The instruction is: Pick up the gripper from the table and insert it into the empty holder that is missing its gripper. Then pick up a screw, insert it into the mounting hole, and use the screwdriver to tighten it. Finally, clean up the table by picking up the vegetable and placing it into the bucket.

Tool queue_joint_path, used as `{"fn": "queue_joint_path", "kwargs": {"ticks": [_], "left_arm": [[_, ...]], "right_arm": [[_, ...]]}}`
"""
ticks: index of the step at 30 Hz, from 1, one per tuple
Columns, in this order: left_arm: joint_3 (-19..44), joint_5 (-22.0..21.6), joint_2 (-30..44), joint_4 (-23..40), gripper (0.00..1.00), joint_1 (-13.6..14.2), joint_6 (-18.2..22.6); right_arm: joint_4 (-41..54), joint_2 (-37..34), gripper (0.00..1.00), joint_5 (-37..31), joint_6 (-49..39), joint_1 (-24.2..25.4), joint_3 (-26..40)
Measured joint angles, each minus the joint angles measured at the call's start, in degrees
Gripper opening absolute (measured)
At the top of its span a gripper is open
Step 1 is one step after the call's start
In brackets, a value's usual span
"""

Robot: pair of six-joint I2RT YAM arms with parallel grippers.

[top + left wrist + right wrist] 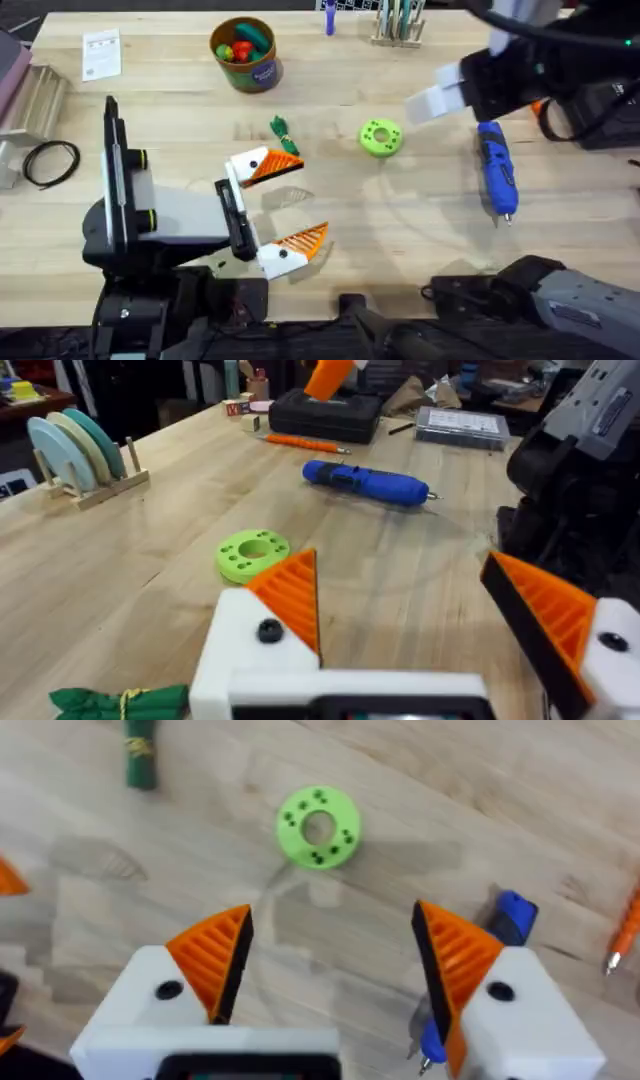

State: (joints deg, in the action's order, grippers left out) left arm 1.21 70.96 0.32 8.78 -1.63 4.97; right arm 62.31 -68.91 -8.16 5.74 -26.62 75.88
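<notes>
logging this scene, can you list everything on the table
bucket: 1, brown with teal label, toy vegetables inside, far left-centre
vegetable: 1, dark green, mid table by the left tool
disc: 1, lime green, centre
screwdriver: 1, blue, right side
rack: 1, wooden with pale plates, far edge
card: 1, white, far left
cable: 1, black loop, left edge
left tool: white, orange pads, open
right tool: white, orange pads, open, above the disc
</notes>
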Motion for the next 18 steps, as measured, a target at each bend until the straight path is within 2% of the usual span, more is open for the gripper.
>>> {"fn": "queue_joint_path", "kwargs": {"ticks": [8,18], "left_arm": [[0.00,-0.01,-0.01,0.00,0.986,0.00,0.00],[0.00,-0.01,0.00,0.00,0.986,0.00,0.00]], "right_arm": [[-0.83,0.70,0.966,-0.20,2.03,9.43,-1.91],[-0.17,0.70,0.974,-0.17,2.41,13.26,-1.91]]}}
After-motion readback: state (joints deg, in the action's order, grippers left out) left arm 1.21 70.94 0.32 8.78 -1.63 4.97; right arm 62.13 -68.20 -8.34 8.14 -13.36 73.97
